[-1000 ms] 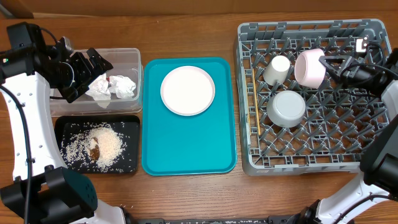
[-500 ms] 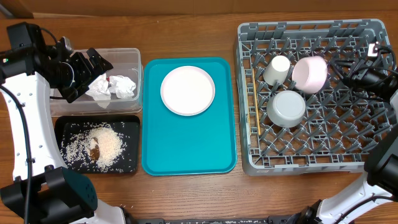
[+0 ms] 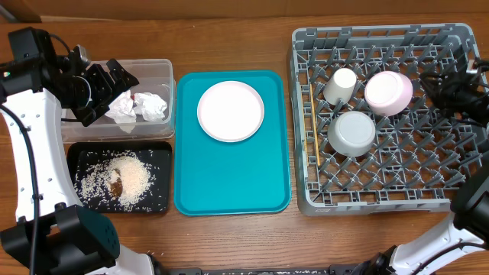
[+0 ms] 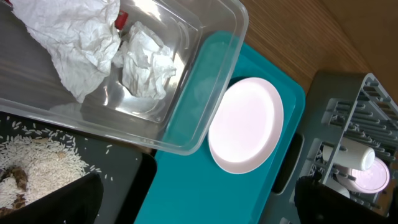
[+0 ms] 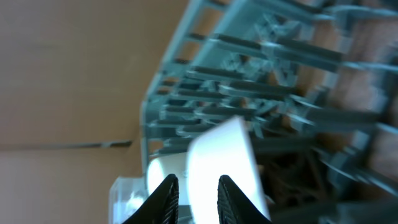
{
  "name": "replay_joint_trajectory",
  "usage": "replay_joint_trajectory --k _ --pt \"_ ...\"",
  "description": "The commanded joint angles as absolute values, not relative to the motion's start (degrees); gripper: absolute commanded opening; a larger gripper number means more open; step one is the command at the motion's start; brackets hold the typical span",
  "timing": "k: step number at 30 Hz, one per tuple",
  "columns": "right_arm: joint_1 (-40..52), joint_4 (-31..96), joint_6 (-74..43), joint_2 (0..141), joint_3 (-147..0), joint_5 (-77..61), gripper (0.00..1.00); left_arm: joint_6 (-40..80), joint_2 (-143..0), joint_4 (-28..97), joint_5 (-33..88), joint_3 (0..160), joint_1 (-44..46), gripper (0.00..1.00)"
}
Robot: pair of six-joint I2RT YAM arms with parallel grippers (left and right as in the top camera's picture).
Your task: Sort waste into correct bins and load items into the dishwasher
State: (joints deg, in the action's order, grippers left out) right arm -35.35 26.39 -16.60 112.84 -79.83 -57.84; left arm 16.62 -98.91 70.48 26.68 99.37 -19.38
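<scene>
The pink bowl lies upside down in the grey dishwasher rack, beside the cream cup and the grey-white bowl. Chopsticks lie along the rack's left side. My right gripper hovers just right of the pink bowl, its fingers slightly apart and holding nothing. The pale plate rests on the teal tray. Crumpled napkins and a red wrapper sit in the clear tub. My left gripper hangs wide open over that tub's left side.
The black tray in front of the clear tub holds rice and a brown scrap. Bare wooden table runs along the front edge. The right arm's cables hang over the rack's right rim.
My right gripper let go of the pink bowl, which settled upside down in the rack, and drew back to the right. The left arm has stayed still.
</scene>
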Motion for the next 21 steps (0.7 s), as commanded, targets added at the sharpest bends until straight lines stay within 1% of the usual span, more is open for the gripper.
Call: replay_joint_trajectory --k 1,4,7,10,12,17,20,21 --pt "-34.68 27.97 -16.4 105.97 -81.17 -47.99 0.24 17.39 -99.22 70.43 26.37 100.62 -19.05 1.0" --pt "-33.15 29.98 -14.33 102.1 -81.17 -44.86 0.23 17.39 -99.22 70.43 26.37 100.62 -19.05 1.0" --pt "-29.58 32.56 -11.86 98.35 -81.17 -38.35 0.15 17.39 -99.22 70.43 26.37 100.62 -19.05 1.0" --pt "-23.38 34.3 -8.47 95.74 -81.17 -28.21 0.08 17.39 -99.22 70.43 26.37 100.62 -19.05 1.0" --pt "-17.93 35.57 -6.74 95.53 -81.14 -18.31 0.04 17.39 -99.22 70.43 26.37 100.62 -19.05 1.0" --pt "-8.58 37.43 -3.73 98.28 -81.08 -2.07 0.04 17.39 -99.22 70.43 26.37 100.62 -19.05 1.0" --pt "-5.34 37.63 -3.79 100.51 -81.06 7.53 0.04 17.39 -99.22 70.43 26.37 100.62 -19.05 1.0" --pt "-4.38 38.33 -3.81 102.19 -81.06 12.71 0.04 17.39 -99.22 70.43 26.37 100.62 -19.05 1.0"
